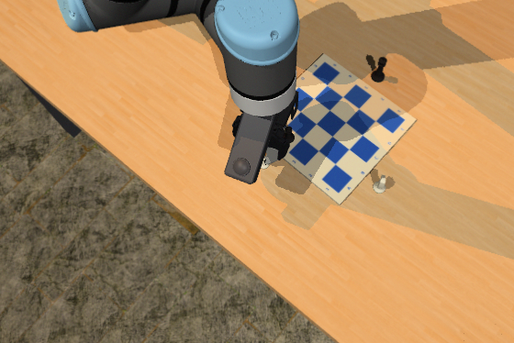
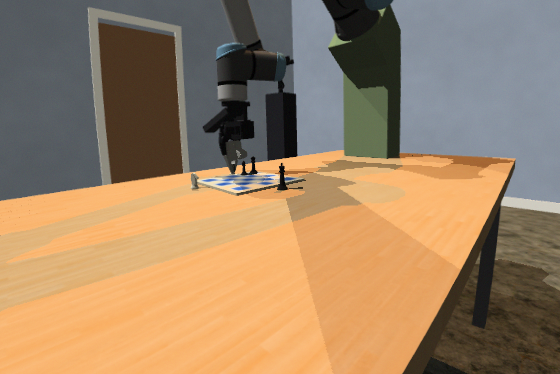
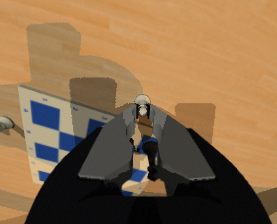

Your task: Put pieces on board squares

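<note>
Wooden tabletop [image 1: 436, 270] [image 2: 200, 279] [image 3: 199, 45] carries the white pawn [image 1: 264, 163] [image 3: 142, 101] just beside the board [image 1: 331, 124] [image 2: 237, 189] [image 3: 45, 114]; the fingers [image 1: 270, 160] [image 2: 232, 169] look clenched on it. From where I stand, a grip near its head might let it swing, tilting it at C3 or clipping a neighbour.

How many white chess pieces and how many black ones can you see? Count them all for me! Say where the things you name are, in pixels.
White: 2, a pawn [image 1: 264, 164] [image 3: 142, 99] in the gripper [image 1: 271, 160] [image 2: 233, 170] [image 3: 142, 105] and a knight [image 1: 379, 185] [image 2: 195, 182] [image 3: 6, 122]
Black: 3, a near piece [image 1: 378, 76] [image 2: 282, 184], a shorter far piece [image 2: 243, 169] and a taller far piece [image 2: 253, 167]
Total: 5 in sight
</note>
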Robot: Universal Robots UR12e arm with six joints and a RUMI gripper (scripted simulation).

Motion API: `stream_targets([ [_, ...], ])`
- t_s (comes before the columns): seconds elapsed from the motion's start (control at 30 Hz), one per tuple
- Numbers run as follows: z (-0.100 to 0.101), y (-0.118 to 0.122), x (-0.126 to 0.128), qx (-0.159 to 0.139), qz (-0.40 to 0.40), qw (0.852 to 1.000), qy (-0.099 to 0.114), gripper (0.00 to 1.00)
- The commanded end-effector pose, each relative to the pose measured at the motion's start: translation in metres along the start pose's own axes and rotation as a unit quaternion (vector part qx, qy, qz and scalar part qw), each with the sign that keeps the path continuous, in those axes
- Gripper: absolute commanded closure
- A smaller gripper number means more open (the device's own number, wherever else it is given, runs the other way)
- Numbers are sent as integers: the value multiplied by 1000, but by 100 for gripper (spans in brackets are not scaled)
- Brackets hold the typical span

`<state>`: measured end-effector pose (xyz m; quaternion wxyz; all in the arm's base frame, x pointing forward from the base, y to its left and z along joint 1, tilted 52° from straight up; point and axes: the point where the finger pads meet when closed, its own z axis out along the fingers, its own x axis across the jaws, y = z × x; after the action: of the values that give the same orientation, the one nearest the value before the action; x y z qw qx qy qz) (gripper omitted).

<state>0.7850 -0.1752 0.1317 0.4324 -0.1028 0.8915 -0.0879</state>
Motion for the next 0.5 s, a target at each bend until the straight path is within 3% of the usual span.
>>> stream_targets([
  [0.0, 0, 0, 0, 0, 0, 1000, 0, 100],
  [0.47, -4, 0, 0, 0, 0, 1000, 0, 100],
])
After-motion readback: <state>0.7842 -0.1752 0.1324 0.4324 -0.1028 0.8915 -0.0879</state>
